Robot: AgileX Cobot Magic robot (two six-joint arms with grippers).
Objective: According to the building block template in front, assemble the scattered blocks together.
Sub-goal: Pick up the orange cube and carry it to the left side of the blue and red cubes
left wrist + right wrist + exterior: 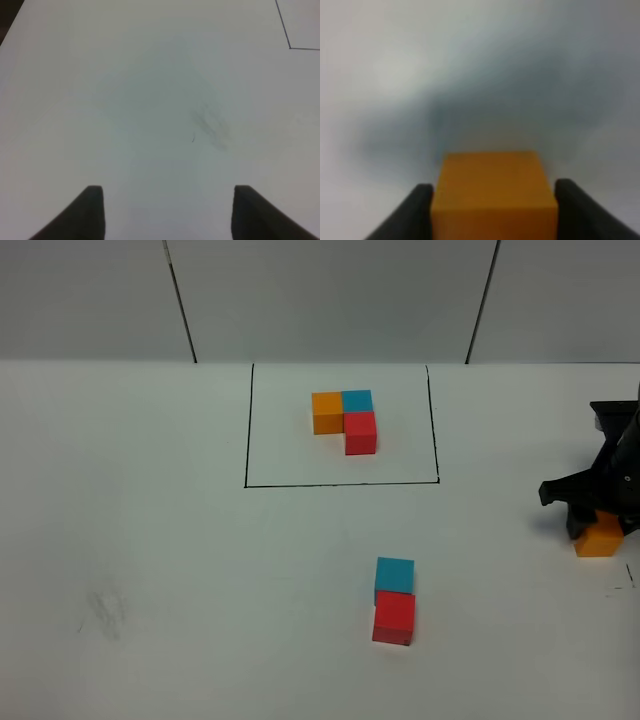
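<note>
A red cube (393,620) and a blue cube (394,576) are seen touching on the near tabletop (150,570). At the right edge, an orange cube (600,540) is clamped between the jaws of the right gripper (493,187). The jaws of the left gripper (165,197) are held apart above the tabletop. Farthest back, the template (345,420) is seen inside its black frame.

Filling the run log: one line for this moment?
right hand: shut on orange block | left hand: open, empty | blue block, red block: touching
</note>
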